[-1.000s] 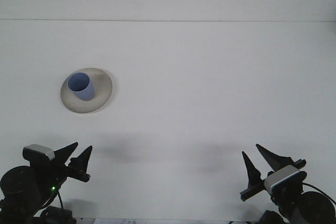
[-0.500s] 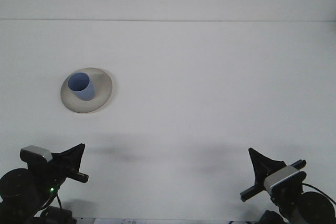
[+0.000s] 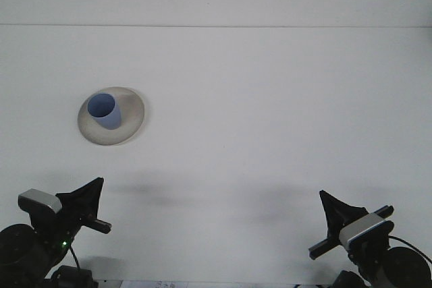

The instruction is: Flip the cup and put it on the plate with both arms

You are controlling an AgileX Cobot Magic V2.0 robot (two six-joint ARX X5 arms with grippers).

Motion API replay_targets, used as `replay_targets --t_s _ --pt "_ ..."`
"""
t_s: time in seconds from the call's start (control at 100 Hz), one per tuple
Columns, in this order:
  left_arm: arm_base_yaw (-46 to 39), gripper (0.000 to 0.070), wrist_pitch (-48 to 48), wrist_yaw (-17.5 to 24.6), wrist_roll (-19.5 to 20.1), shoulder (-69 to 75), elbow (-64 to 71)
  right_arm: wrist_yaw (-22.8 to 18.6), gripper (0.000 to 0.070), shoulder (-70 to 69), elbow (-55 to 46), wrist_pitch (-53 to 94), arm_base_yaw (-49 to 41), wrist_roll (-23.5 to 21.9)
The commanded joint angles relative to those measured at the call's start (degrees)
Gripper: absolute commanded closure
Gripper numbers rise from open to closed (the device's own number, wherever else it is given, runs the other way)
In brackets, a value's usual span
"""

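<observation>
- Change vs. 1 s ago: jaws of both grippers were spread then, two prongs apart on each; now each pair is brought together into a single dark wedge, nothing held betw. them.
- Left gripper (image 3: 91,193) has also risen a little and moved outward vs. half a sec ago; right gripper (image 3: 331,207) is unchanged in that span.
- Meaning for the task (judgement): both arms are at the near edge, the left one still moving, w/ jaws closed and empty, which reads as the end of the job rather than a step in progress. No further reach looks called for.
- Small blue plastic cup (image 3: 104,110): stands mouth-up, slightly off-centre toward the left part of the plate, well ahead of the left jaws and far ahead-left of the right jaws. Not touched by either gripper.
- Round off-white shallow plate (image 3: 135,116): holds the cup only; no other item seen on it. It lies flat on the white table (image 3: 270,112), well apart from both jaw pairs.
- Cup interior: open mouth is visible, inside looks empty; no liquid or object made out.
- Rest of the table ahead of the right jaws carries nothing seen in the front view.
</observation>
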State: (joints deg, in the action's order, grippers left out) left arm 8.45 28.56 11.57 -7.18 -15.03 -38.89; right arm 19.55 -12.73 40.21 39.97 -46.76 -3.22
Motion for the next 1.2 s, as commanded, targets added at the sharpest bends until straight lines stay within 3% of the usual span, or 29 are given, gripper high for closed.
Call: replay_targets --t_s 0.0,0.07,0.21,0.4,0.6,1.19 --pt "-1.3 0.0685 -5.9 -1.9 7.9 1.7 4.8 0.0 0.0696 0.0 0.3 -0.7 -0.5 -0.4" --pt "-3.0 0.0685 -13.5 -6.0 9.7 4.7 12.1 0.0 0.0696 0.0 0.3 -0.7 -0.5 -0.4" --pt "-5.8 0.0685 -25.0 -13.7 9.5 10.4 25.8 0.0 0.0696 0.0 0.3 -0.7 -0.5 -0.4" --pt "-7.3 0.0685 -29.9 -14.5 9.5 13.3 35.7 0.0 0.0696 0.0 0.3 -0.7 -0.5 -0.4" --pt "-7.3 0.0685 -28.9 -19.1 7.6 14.9 38.1 0.0 0.0696 0.0 0.3 -0.7 -0.5 -0.4" --pt "-7.4 0.0685 -29.0 -19.0 6.7 14.9 38.1 0.0 0.0696 0.0 0.3 -0.7 -0.5 -0.4"
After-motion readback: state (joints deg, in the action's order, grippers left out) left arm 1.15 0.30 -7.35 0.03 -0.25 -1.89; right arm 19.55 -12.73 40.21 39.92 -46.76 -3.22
